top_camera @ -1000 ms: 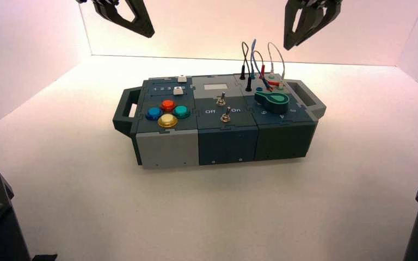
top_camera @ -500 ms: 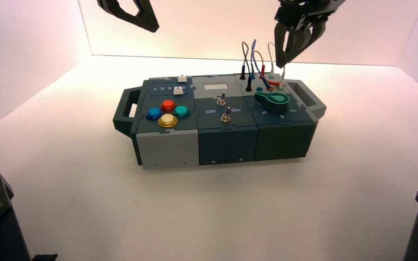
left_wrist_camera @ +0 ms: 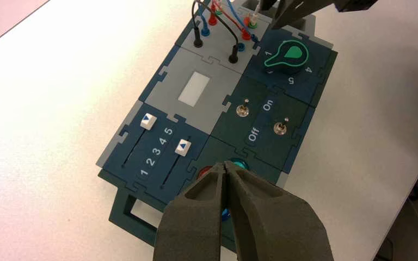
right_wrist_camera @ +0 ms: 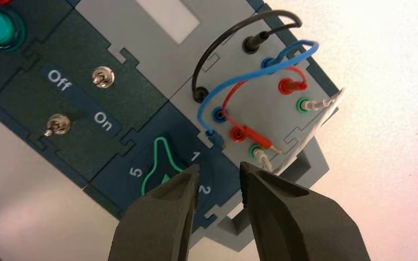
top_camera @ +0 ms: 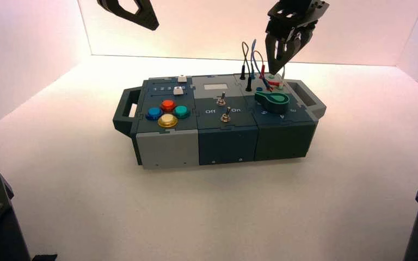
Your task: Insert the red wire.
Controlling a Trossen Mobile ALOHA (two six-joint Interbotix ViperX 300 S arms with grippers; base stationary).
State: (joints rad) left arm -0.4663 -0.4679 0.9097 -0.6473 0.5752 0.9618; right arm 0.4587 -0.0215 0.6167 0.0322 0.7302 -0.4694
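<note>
My right end effector [top_camera: 281, 66] hangs open and empty just above the box's [top_camera: 217, 138] wire corner. The red wire [right_wrist_camera: 234, 97] loops there beside the green knob [top_camera: 272, 101]. My left end effector [left_wrist_camera: 226, 174] sits pinched shut, empty, over the buttons.

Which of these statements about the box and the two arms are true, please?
1. The right pincer is open above the wire panel. True.
2. The left pincer grips the red wire. False: it is shut on nothing and hangs above the box's button end.
3. The green knob sits beside the wire panel. True.
4. The four round buttons are all red. False: there is a blue button, a red button, a green button and a yellow button.
</note>
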